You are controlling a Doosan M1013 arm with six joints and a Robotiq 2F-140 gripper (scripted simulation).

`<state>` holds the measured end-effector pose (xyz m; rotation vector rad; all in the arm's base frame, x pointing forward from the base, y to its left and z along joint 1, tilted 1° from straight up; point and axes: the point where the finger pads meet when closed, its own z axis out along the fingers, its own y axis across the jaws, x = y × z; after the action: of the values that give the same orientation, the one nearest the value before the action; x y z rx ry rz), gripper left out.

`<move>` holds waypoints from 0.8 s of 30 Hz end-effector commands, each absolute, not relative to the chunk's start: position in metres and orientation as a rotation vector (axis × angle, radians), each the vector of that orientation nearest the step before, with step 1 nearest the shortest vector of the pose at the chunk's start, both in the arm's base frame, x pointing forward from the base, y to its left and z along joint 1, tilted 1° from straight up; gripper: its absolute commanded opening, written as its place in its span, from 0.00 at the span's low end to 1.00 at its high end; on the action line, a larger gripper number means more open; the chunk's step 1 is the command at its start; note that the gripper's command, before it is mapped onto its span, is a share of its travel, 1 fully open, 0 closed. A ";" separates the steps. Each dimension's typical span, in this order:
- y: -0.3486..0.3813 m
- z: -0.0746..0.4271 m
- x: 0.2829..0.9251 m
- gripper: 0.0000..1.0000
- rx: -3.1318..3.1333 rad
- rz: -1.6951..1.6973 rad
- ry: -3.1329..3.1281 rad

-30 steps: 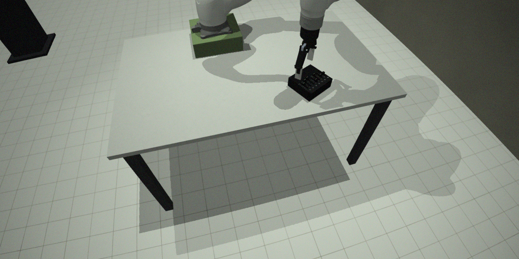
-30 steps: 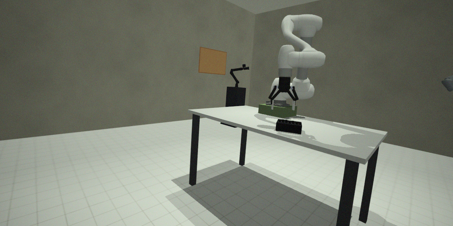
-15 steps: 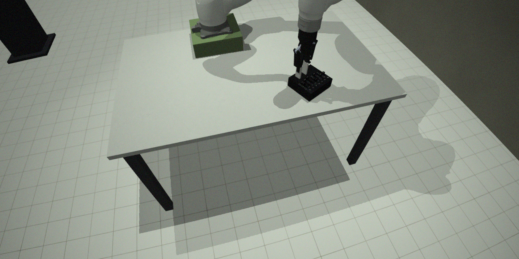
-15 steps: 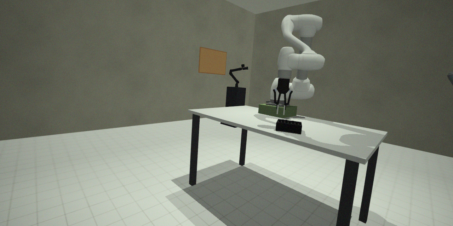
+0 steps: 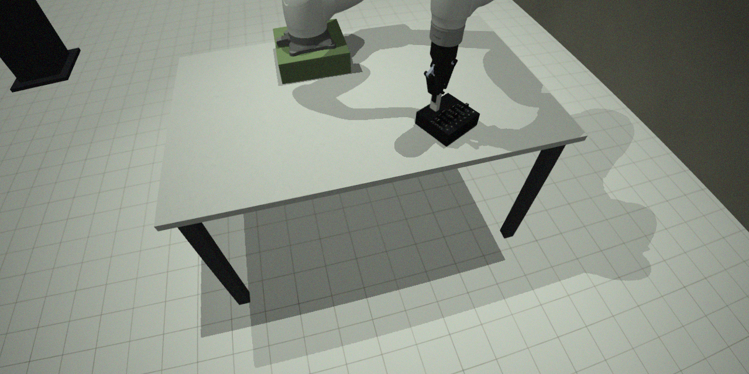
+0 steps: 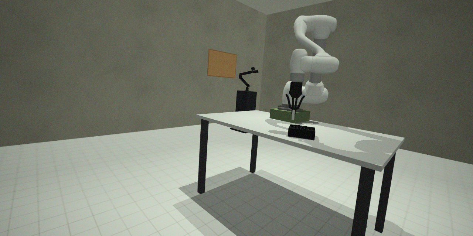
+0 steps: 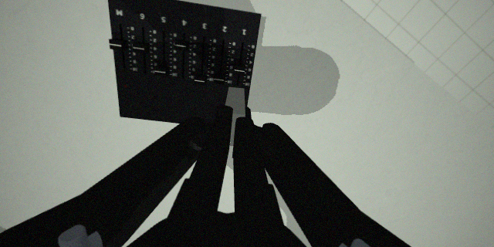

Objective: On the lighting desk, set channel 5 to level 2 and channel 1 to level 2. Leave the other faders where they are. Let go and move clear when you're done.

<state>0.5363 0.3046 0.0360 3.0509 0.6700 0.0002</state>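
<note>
The black lighting desk [image 5: 447, 117] lies on the white table near its right front edge; it also shows in the exterior view [image 6: 301, 132]. In the wrist view the lighting desk [image 7: 181, 58] shows faders labelled M, 6, 5, 4, 3, 2, 1 from left to right. The channel 5 fader cap [image 7: 158, 72] sits low in its slot. The channel 1 fader cap [image 7: 239, 70] sits a little above the slot's near end. My gripper [image 7: 235, 99] [image 5: 434, 105] is shut and empty, pointing down just above the desk's near edge, in line with channel 1.
The arm's green base block [image 5: 312, 57] stands at the table's back. The table's right edge is close beyond the desk. A black pillar [image 5: 31, 31] stands on the floor at the far left. A black pedestal with a small arm [image 6: 246, 99] stands behind the table.
</note>
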 end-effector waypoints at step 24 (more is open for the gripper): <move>0.305 0.035 0.536 0.10 3.054 0.000 0.656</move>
<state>0.5363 0.3045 0.0349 3.0531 0.6590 0.0003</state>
